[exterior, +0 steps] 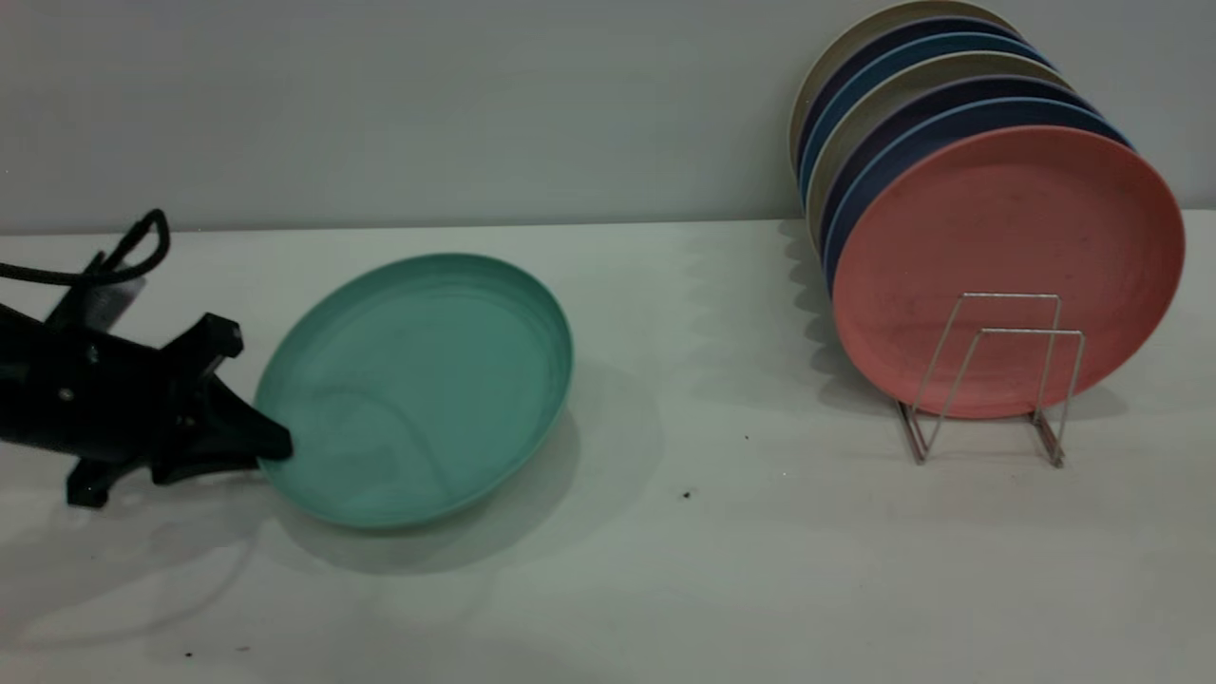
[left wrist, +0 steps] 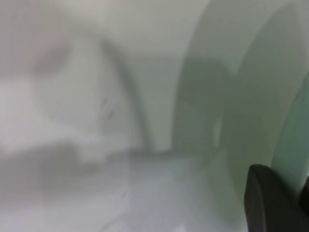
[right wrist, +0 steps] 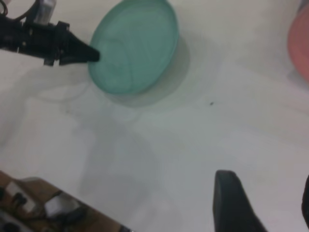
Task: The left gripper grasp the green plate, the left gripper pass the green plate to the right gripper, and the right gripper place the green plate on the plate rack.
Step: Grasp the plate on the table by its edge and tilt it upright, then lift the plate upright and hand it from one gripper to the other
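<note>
The green plate (exterior: 418, 389) is tilted, its far-right side raised, with a shadow under it on the table. My left gripper (exterior: 274, 445) reaches in from the left edge and is shut on the plate's left rim. In the right wrist view that black left gripper (right wrist: 94, 55) pinches the green plate (right wrist: 135, 46) from far off. The left wrist view shows one dark finger (left wrist: 270, 203) against the green plate (left wrist: 294, 140). My right gripper (right wrist: 268, 200) hovers open over bare table, well away from the plate. The plate rack (exterior: 988, 380) stands at the right with two free wire loops in front.
A salmon-pink plate (exterior: 1007, 247) stands upright in the rack, with several blue and beige plates (exterior: 912, 104) behind it. Bare white table (exterior: 722, 475) lies between the green plate and the rack. A grey wall runs along the back.
</note>
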Controlling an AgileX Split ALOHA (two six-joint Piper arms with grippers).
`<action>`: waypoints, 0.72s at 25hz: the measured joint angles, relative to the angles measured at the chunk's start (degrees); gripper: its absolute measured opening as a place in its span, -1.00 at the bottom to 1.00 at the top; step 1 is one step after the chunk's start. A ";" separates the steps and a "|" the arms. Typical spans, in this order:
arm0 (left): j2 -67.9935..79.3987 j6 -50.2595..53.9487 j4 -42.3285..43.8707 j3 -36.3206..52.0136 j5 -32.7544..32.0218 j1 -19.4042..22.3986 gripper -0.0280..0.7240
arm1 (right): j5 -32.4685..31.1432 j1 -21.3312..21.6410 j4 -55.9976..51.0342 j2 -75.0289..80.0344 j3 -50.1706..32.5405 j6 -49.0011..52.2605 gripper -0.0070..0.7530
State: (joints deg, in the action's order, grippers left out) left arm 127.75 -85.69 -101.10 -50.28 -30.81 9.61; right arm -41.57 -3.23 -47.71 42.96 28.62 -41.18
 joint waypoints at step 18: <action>-14.38 -16.61 0.75 0.05 -0.08 -13.10 -0.89 | 3.07 0.00 -43.65 36.12 0.05 -46.23 0.00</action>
State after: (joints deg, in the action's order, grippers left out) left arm 113.36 -102.31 -100.36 -50.23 -30.89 -3.50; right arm -38.49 -3.23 -91.36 79.08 28.67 -87.41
